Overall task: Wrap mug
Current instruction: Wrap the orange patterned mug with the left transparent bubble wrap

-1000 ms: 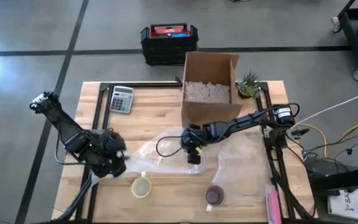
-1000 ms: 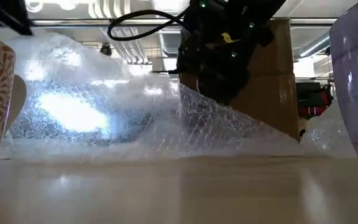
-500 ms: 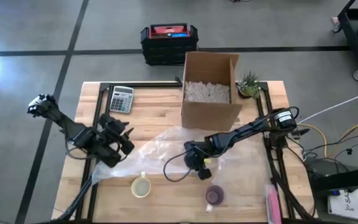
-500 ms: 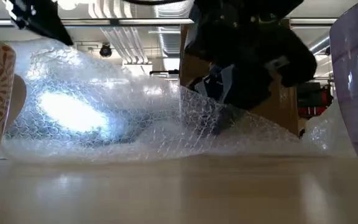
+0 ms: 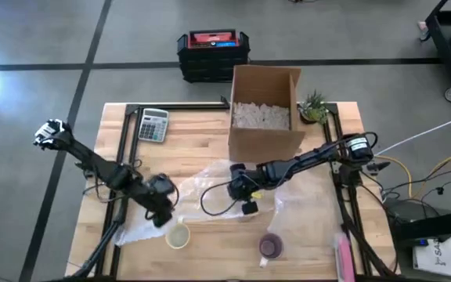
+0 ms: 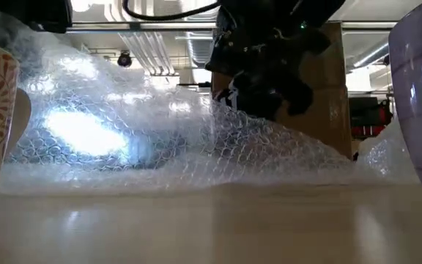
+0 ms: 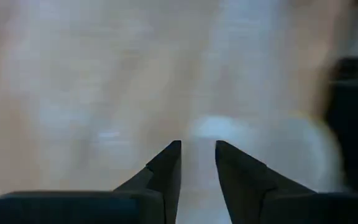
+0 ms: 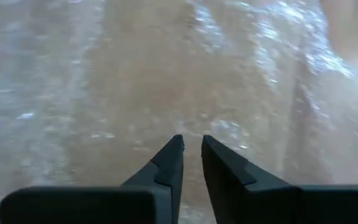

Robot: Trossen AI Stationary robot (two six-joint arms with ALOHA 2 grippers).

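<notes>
Industrial workshop or robotics lab, grey concrete floor (image 5: 37,39) with dark marking lines, wooden work surface (image 5: 194,141) on a black metal frame, stacked black equipment cases (image 5: 213,55), exposed ceiling ducting (image 6: 149,33) and strip lighting, loose cables (image 5: 425,168) beside the surface

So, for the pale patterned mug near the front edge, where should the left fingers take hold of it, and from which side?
Probably the rim, from above. The patterned mug stands upright with its mouth open to the top, so one finger could go inside and one outside. The left gripper is right beside it. The bubble wrap lies behind it, so a straight descent looks unobstructed.
</notes>
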